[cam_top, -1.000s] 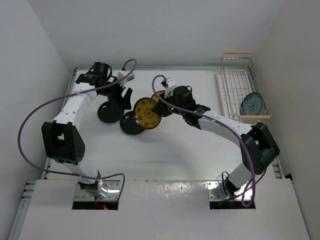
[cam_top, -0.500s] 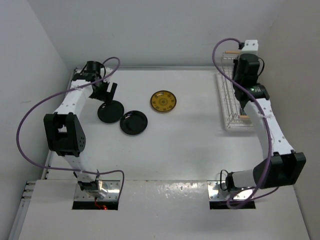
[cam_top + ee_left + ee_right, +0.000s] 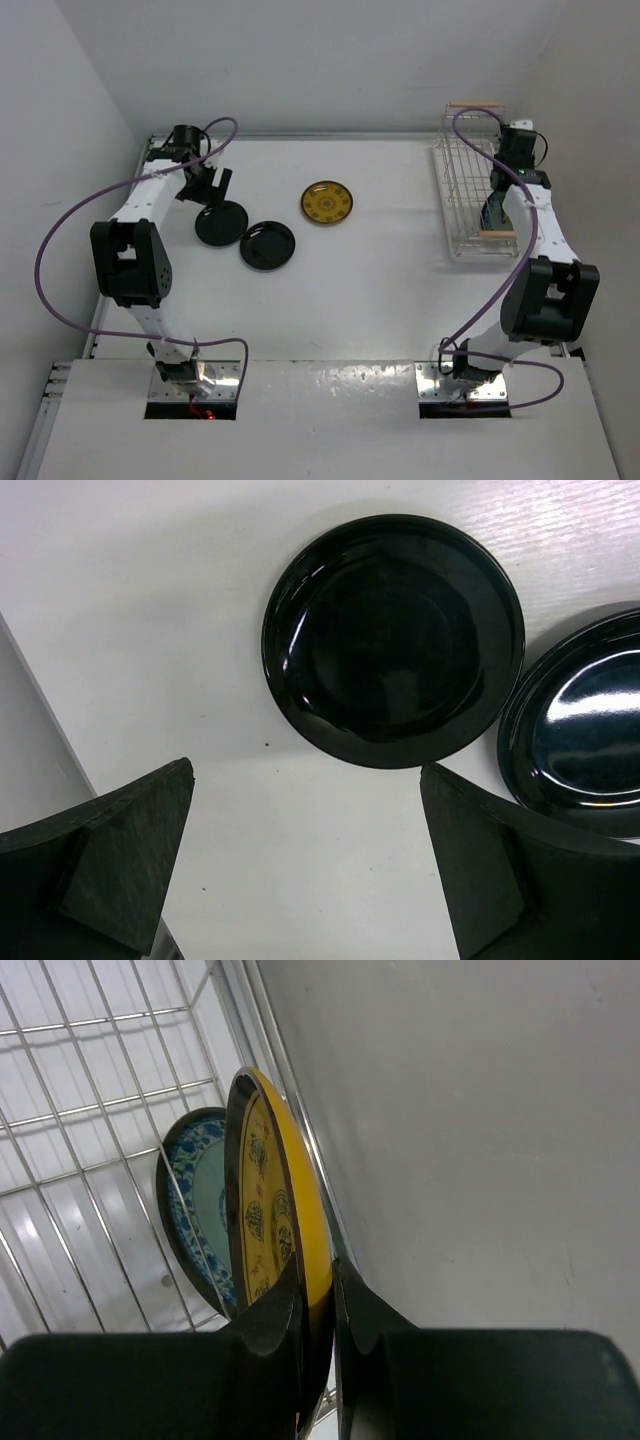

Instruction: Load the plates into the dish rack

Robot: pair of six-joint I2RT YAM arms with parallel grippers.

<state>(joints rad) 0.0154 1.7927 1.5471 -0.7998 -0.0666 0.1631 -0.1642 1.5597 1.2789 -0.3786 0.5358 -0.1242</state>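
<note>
My right gripper (image 3: pixel 497 208) is down in the white wire dish rack (image 3: pixel 452 190) near its front end, shut on a mustard-yellow plate (image 3: pixel 272 1185) held on edge. A pale blue-green patterned plate (image 3: pixel 192 1210) stands upright just beside it among the rack wires (image 3: pixel 100 1110). The right gripper (image 3: pixel 318 1290) pinches the yellow plate's rim. My left gripper (image 3: pixel 205 186) is open and empty above the table, just behind a black plate (image 3: pixel 221 224). A second black plate (image 3: pixel 268 245) and another yellow plate (image 3: pixel 326 202) lie flat. The left wrist view shows both black plates (image 3: pixel 392 640), (image 3: pixel 580 730) beyond the open gripper (image 3: pixel 305 865).
The rack has wooden handle bars at its far end (image 3: pixel 476 104) and near end (image 3: pixel 498 234). The right wall runs close along the rack (image 3: pixel 480 1110). The left wall edge lies close to my left gripper (image 3: pixel 30 740).
My right arm carried the yellow plate from the table's middle over to the rack and lowered it in beside the blue-green plate. My left gripper moved left and lower, staying by the black plates.
</note>
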